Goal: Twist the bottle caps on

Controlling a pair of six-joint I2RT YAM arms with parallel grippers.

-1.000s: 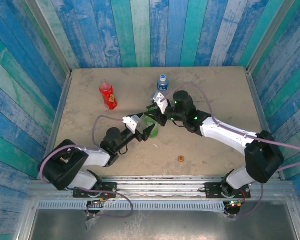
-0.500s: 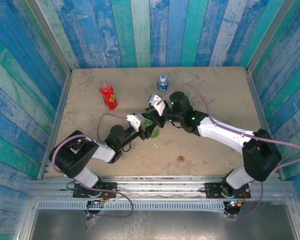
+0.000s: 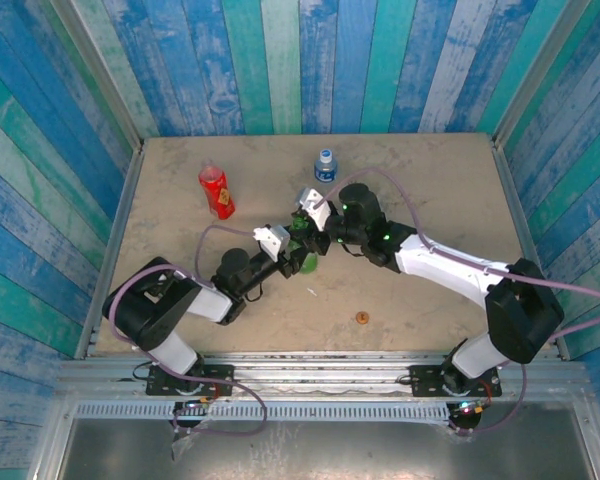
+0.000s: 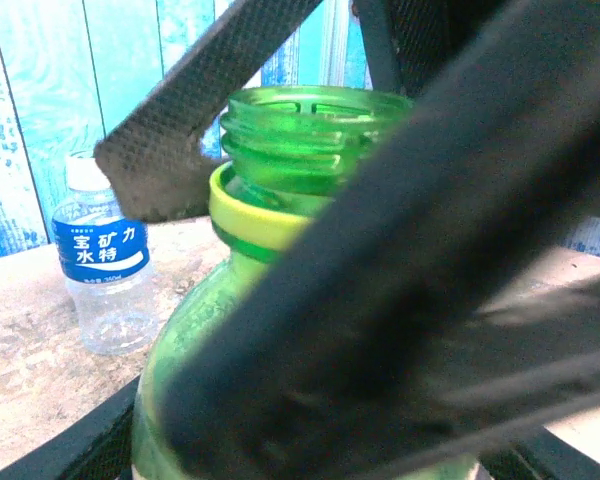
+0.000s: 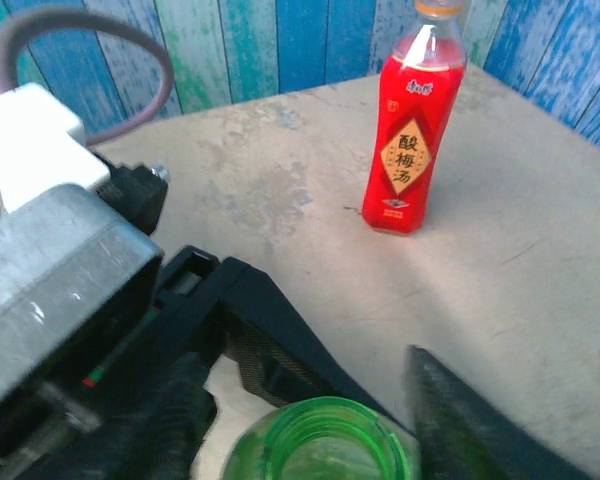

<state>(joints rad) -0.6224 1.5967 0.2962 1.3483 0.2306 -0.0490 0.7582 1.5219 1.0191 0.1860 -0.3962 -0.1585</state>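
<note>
Claws first. Left claw (image 3: 298,256) is closed round the body of the green bottle (image 4: 310,160), one finger lying across its shoulder in the left wrist view. Right claw (image 5: 320,410) stands wide and holds nothing, with a finger on either side of the bottle's mouth.

Bottle sits near the middle of the table (image 3: 430,200). The mouth is bare, with the threads showing above a yellow collar ring.

- Orange cap (image 3: 361,318) lies loose on the table, about 5 o'clock from the green bottle, well apart from it.
- Clear bottle (image 4: 102,260) stands at 12 o'clock.
- Red bottle (image 5: 410,140) stands near 10 o'clock.

Orientation: the green bottle is upright or close to it, long axis vertical, mouth pointing straight up between the right fingers.

Step in hand, as I judge it, is steadying the bottle so a cap can go on. To do it well:
- Keep the left grip low and firm, but not hard enough to dent the thin wall.
- Hold the axis plumb.
- Bring the cap down flat and centred on the mouth.
- Let it settle on the threads before turning, since a tilted start would likely cross-thread.
</note>
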